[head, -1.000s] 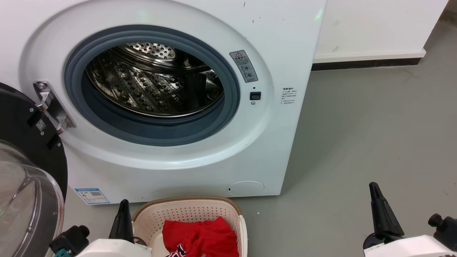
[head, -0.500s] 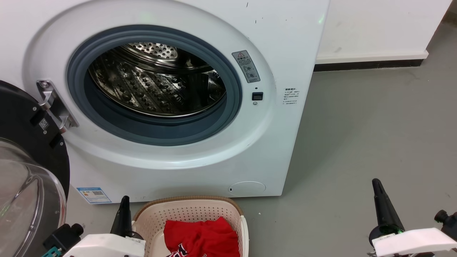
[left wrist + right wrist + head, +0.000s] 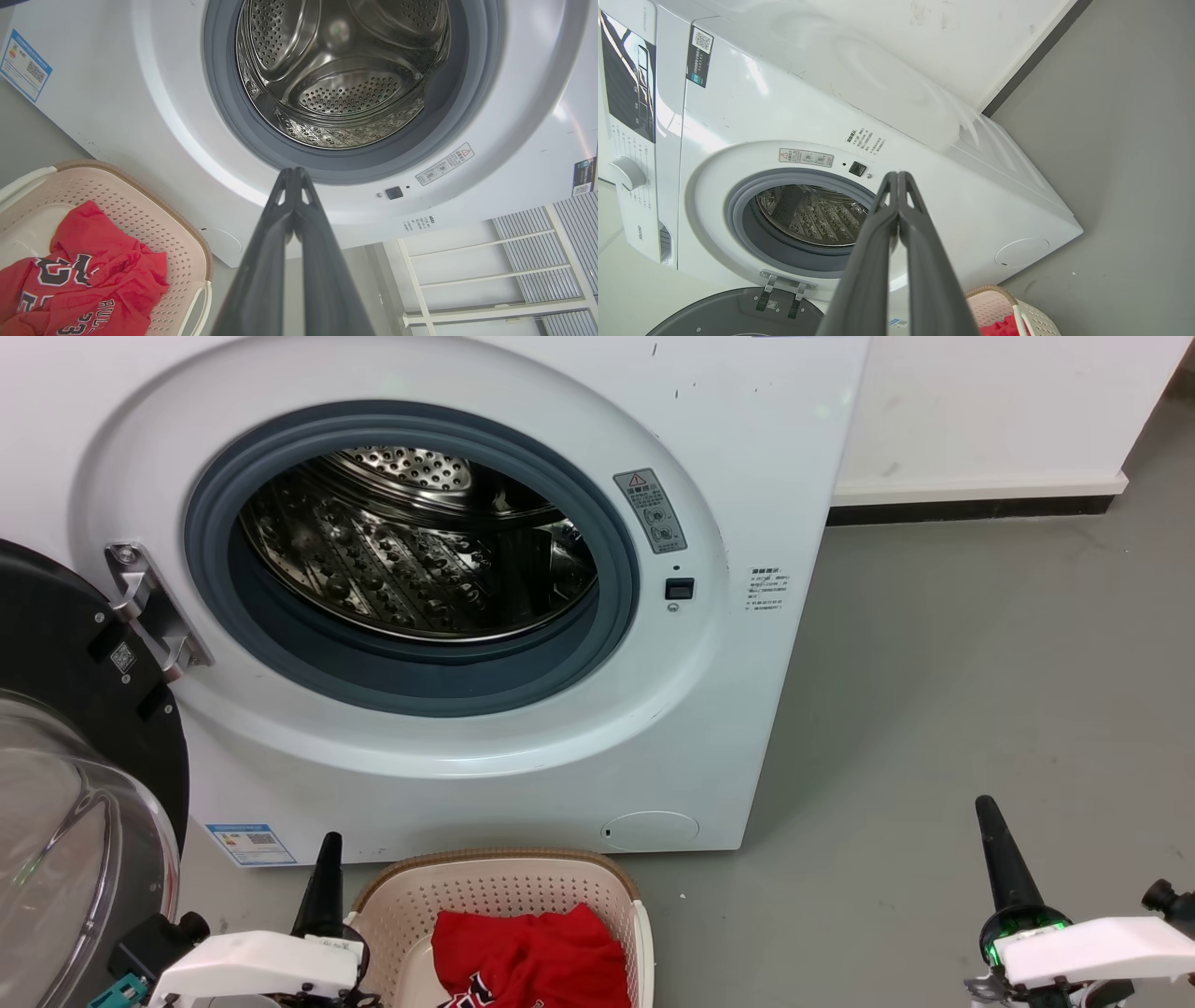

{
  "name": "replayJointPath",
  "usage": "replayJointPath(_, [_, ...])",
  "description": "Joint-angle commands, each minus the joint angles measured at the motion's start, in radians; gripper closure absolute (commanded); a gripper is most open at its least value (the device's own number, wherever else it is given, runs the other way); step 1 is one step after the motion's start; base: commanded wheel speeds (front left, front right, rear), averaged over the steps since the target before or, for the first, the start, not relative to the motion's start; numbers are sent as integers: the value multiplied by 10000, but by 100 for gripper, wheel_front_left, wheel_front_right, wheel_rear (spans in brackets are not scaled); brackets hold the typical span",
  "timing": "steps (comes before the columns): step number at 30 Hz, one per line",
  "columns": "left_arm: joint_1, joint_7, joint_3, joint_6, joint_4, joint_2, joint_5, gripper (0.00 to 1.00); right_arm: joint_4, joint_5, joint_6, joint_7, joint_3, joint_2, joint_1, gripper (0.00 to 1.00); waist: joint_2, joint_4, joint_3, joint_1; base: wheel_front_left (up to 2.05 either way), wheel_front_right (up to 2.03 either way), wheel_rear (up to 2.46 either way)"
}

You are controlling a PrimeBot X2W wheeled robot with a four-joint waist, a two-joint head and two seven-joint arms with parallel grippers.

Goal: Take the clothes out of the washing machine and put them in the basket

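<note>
Washing machine (image 3: pixel 728 728) empty; clothes (image 3: pixel 532 957) in basket (image 3: pixel 495 855). L, R jaws pinched together, holding nothing. Risk: L arm (image 3: pixel 252 961) nudges basket, tips it.

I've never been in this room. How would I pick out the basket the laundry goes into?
Start at the big white washing machine. On the grey floor just in front of it, low down, sits the basket. It is cream plastic with perforated sides and a brown woven-look rim, and a bright red garment lies inside it.
</note>
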Motion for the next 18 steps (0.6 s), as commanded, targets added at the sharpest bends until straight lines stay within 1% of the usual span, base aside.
replayJointPath(1, [-234, 49, 68, -88, -49, 29, -263, 100, -17, 298, -2, 44, -47, -60, -298, 100, 0, 6, -2, 0, 0, 0, 0])
replayJointPath(18, [-511, 491, 227, -381, 166, 18, -1998, 100, 394, 2066, -1, 484, -238, -49, -633, 100, 0, 95, -26, 0, 0, 0, 0])
